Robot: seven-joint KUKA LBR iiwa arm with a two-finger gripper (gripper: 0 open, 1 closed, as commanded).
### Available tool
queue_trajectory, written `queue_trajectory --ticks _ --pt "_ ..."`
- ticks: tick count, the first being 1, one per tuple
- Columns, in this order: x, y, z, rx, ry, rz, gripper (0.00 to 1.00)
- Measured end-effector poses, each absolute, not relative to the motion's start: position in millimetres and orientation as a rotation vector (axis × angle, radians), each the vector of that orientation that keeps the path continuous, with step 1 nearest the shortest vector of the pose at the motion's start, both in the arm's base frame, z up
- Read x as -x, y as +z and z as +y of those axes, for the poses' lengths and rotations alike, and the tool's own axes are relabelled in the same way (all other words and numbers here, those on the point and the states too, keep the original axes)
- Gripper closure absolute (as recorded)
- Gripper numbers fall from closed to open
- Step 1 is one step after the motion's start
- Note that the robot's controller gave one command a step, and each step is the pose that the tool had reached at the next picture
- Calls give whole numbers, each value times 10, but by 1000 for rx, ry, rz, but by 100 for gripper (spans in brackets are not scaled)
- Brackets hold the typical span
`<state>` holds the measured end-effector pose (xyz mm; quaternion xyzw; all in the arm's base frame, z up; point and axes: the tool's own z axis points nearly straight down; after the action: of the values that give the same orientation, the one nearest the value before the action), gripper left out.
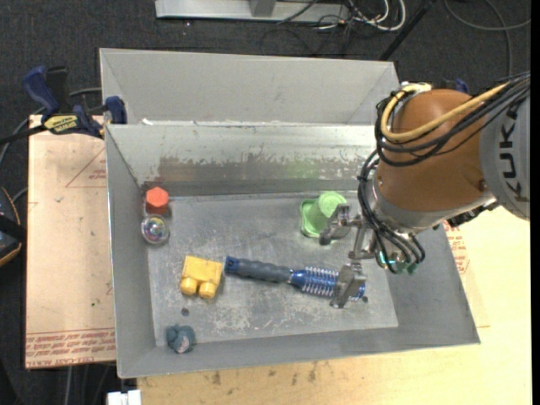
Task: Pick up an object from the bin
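Toward three o'clock of the grey bin [131, 251], my gripper [343, 258] hung low over the floor. Its two fingers stood well apart, one toward twelve o'clock and the other toward six. The upper finger sat just beside the pale green cup [319, 213], at that cup's four o'clock edge; whether it touched I could not tell. The lower finger came down on the blue-handled tool [261, 272], at the far end of its coiled wire head, which lay at about four o'clock of the bin. That tool stretched flat across the floor, its handle pointing toward nine o'clock and its coil toward three. Just beside the handle's tip, on its nine o'clock side, lay a yellow block [201, 277]. Well apart, near the ten o'clock corner, stood a small clear bottle with a red cap [155, 218]. A small blue-grey lump [179, 337] rested by the front wall at about seven o'clock.
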<state>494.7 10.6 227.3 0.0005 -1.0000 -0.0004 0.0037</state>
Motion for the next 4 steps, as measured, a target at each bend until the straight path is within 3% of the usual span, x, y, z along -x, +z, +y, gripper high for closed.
queue_trajectory --ticks 1,2,3,4 --pt "-4896 2537 90 -173 -1 -3140 0" --pt "-5127 1206 557 -176 -4 -3130 0" --pt "-5408 721 158 -376 -9 -3123 0" --pt "-5429 758 156 -378 -4 -3130 100"
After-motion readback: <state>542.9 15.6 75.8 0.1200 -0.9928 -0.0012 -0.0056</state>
